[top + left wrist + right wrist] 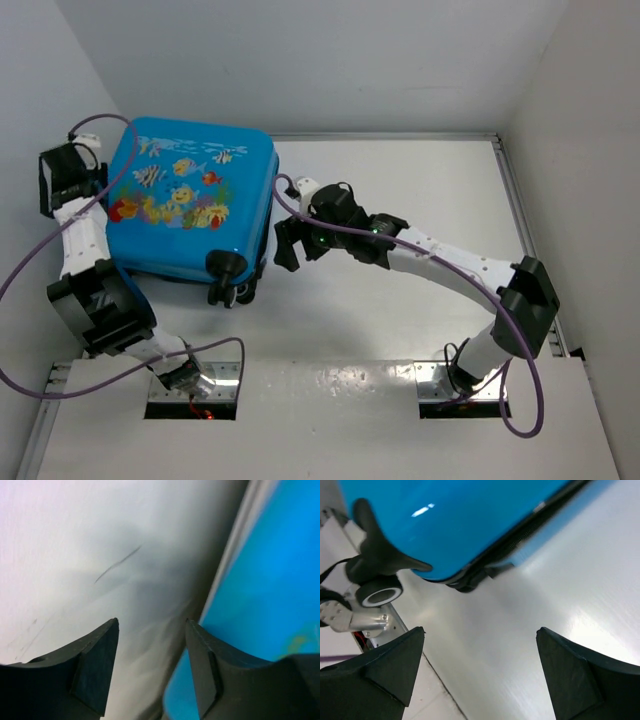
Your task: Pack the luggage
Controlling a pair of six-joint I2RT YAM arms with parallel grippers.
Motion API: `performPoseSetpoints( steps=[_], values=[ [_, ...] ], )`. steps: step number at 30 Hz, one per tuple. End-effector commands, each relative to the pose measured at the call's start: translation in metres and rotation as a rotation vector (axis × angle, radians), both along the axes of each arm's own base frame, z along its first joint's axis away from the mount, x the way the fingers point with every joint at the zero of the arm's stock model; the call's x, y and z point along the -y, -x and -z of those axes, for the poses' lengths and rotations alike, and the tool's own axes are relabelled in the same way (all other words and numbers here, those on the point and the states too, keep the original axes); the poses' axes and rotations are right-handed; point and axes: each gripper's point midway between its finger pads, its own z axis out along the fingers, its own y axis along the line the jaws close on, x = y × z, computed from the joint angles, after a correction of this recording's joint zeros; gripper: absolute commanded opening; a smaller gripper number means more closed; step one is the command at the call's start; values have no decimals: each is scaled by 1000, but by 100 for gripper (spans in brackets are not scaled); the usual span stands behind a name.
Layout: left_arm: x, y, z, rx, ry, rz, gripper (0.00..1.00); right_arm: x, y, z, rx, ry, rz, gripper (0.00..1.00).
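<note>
Here's the luggage, bright blue, lying flat on the white table with its fish print facing up. The shell is closed all the way round, so whatever is packed inside cannot be seen. It sits squarely between the two tools, pushed toward the far left corner of the table.

Over to the left gripper, tucked in just beside the case's far left edge, close to the side wall. From its own wrist view the left gripper has its jaws partly apart with only pale white surface between them and nothing held. The blue shell runs past just outside its right-hand finger.

Now the right gripper, just off the case's right side, near the corner where the black wheels stick out. In its own wrist view the right gripper is spread wide and it too holds nothing, with bare table between the fingers. Ahead of it and above, the glossy blue shell of the luggage crosses the top of the view. The dark zipper band runs along its edge, and one wheel sits off to the left of the jaws. The right gripper stands apart from the case and does not touch it.
</note>
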Motion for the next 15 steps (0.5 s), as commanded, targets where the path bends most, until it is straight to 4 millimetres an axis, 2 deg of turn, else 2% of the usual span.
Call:
performPoseSetpoints(
  steps=[1, 2, 3, 4, 7, 9, 10, 11, 13, 14, 15],
  values=[
    [170, 19, 115, -316, 494, 341, 62, 29, -17, 5, -64, 72, 211, 93],
    [183, 16, 114, -306, 523, 352, 61, 31, -18, 4, -80, 71, 225, 93],
    [202, 17, 122, -334, 561, 380, 61, 34, -15, 8, -111, 69, 233, 93],
    [212, 19, 129, -347, 599, 373, 59, 38, -15, 8, -123, 56, 230, 93],
    [220, 15, 131, -329, 636, 349, 59, 45, -20, 4, -120, 35, 224, 93],
    [204, 5, 120, -266, 630, 305, 59, 46, -19, 3, -131, 26, 208, 93],
    [188, 2, 110, -230, 610, 263, 59, 52, -22, 8, -135, 35, 218, 93],
    [175, -8, 94, -184, 576, 233, 59, 52, -21, 6, -131, 28, 213, 93],
    [138, -11, 63, -98, 475, 142, 59, 54, -21, 5, -113, 18, 197, 93],
    [125, -16, 33, -34, 415, 135, 59, 56, -20, 8, -112, 23, 197, 93],
    [111, -16, 18, -7, 356, 103, 59, 55, -18, 5, -107, 12, 187, 93]
  ],
)
